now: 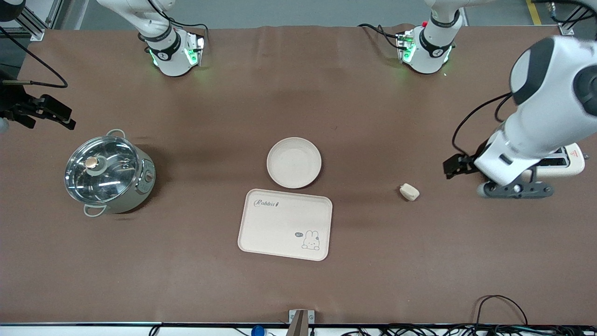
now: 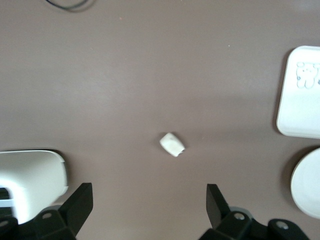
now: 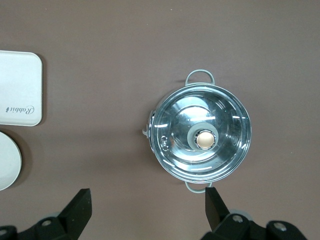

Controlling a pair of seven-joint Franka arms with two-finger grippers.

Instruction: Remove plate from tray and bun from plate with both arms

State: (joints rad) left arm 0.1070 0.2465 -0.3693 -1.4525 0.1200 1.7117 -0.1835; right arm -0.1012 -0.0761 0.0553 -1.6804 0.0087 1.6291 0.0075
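Brown table covering (image 1: 298,93), wide and flat, carrying all items listed.

Plate (image 1: 294,162): round, cream-white, bare, lying at mid-table, just beside the tray and farther from the front camera than it.

Bun (image 1: 409,192): small pale lump, alone on the covering toward my left arm's end, well apart from the plate.

Tray (image 1: 285,224): rectangular, cream, rabbit drawing in one corner.

My left gripper (image 2: 149,200): raised over the covering near the bun, fingers spread wide, holding nothing; a white toaster (image 1: 566,161) sits beneath my arm.

My right gripper (image 3: 147,202): raised near the lidded steel pot (image 1: 108,173) at my right arm's end, fingers wide apart, holding nothing.
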